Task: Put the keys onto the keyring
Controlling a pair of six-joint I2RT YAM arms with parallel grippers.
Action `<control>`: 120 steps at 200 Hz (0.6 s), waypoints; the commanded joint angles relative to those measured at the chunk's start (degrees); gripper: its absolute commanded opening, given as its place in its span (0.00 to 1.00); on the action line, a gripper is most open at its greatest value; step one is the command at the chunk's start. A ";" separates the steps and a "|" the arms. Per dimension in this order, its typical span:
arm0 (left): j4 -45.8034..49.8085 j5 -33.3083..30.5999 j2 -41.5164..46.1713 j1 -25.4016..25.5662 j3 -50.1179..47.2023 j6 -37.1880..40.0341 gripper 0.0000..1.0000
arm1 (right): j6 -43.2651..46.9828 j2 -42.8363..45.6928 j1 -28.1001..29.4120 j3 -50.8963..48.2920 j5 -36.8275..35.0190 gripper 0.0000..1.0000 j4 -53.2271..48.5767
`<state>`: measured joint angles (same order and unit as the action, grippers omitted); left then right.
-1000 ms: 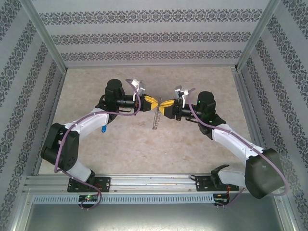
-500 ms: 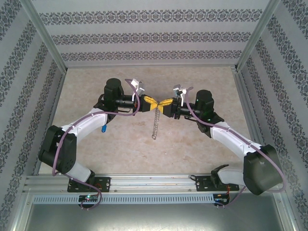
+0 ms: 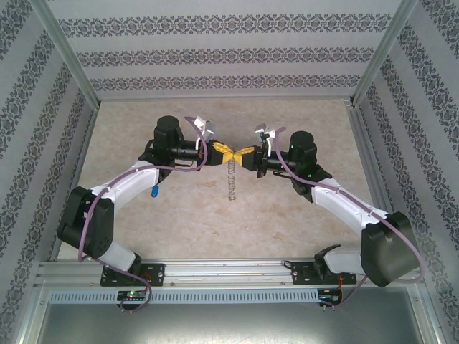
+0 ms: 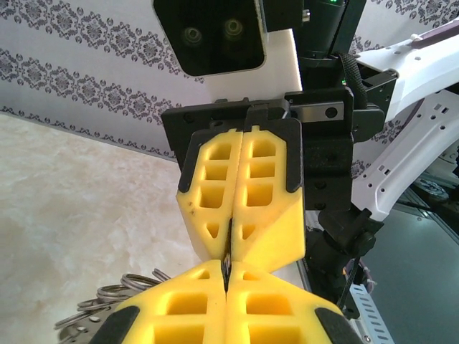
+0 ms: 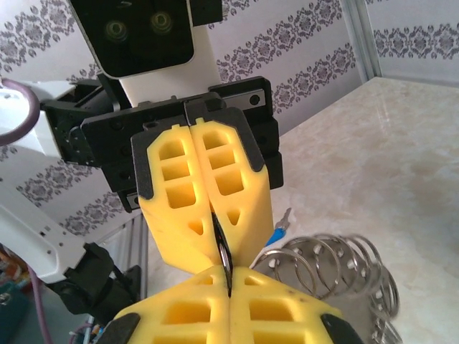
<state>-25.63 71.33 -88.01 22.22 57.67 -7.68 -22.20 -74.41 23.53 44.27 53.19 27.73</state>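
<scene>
Top external view, from the left: the key (image 3: 154, 192), small and with a blue head, lies on the surface (image 3: 287, 215) just beside the left arm (image 3: 129, 179), well apart from both grippers. The left arm bends inward toward the middle of the surface. The left gripper (image 3: 224, 151) is raised over the surface and points to the right. Its yellow fingers are pressed together. Directly under the place where the two grippers meet, the keyring (image 3: 231, 179) hangs down as a silvery coil of loops, and its upper end is between the yellow tips. The right gripper (image 3: 242, 153) points to the left, tip to tip with the left one, and its fingers are also together. The right arm (image 3: 344, 204) goes back from it to the near right corner.

In the left wrist view, the left gripper (image 4: 226, 276) is at the bottom with no gap between its fingers, and a thin dark piece of metal is pinched in the seam. The right gripper (image 4: 231, 244) faces it from above, closed, and touches it at the tips. Some loops of the keyring (image 4: 107, 304) show at the lower left.

In the right wrist view, the left gripper (image 5: 215, 233) is above and the right gripper (image 5: 229, 279) is below. A thin wire of the ring runs through both seams, so both are clamped on it. The loops of the keyring (image 5: 337, 272) spread to the right, and the key (image 5: 276, 235) lies on the surface behind them.
</scene>
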 commanded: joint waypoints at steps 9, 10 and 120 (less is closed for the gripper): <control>0.11 1.18 1.68 0.19 1.93 0.88 0.00 | 0.58 -0.54 0.47 1.89 -0.06 0.00 2.49; -0.01 1.09 1.69 0.19 1.88 0.81 0.00 | 0.58 -0.50 0.47 1.92 -0.08 0.00 2.50; -2.21 -18.39 12.98 -0.51 -4.36 -9.12 0.44 | 1.07 2.96 -1.57 1.38 -5.25 0.00 9.38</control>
<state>-27.73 56.47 -77.21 22.09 53.91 -14.02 -22.09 -73.32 22.13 44.29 48.88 30.48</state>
